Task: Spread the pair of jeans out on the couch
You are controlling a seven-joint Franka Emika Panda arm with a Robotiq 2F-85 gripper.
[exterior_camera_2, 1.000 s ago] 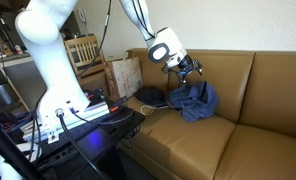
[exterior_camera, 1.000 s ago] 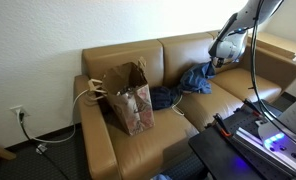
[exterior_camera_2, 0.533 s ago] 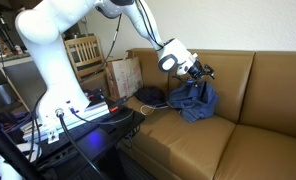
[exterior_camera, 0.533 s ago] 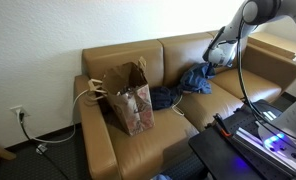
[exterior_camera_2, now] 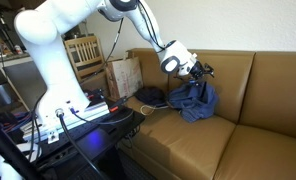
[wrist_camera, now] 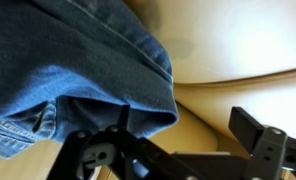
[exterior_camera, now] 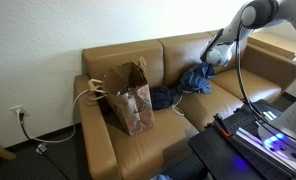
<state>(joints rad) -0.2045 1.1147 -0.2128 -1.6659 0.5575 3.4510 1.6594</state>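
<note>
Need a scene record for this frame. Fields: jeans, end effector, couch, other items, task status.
jeans: bunched in a heap against the backrest, not spread
end effector: at the top of the heap, jaws apart; wrist view shows a denim fold behind one finger
couch: tan, seat beside the jeans bare
paper bag: upright on the seat near the far armrest
dark cloth: lying on the seat between bag and jeans
task status: spreading not yet done

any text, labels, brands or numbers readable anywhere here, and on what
None readable: the print on the paper bag is not clear enough to read, and none shows on the jeans or the couch. Any marking on the lit equipment in the foreground is too small to tell.
</note>
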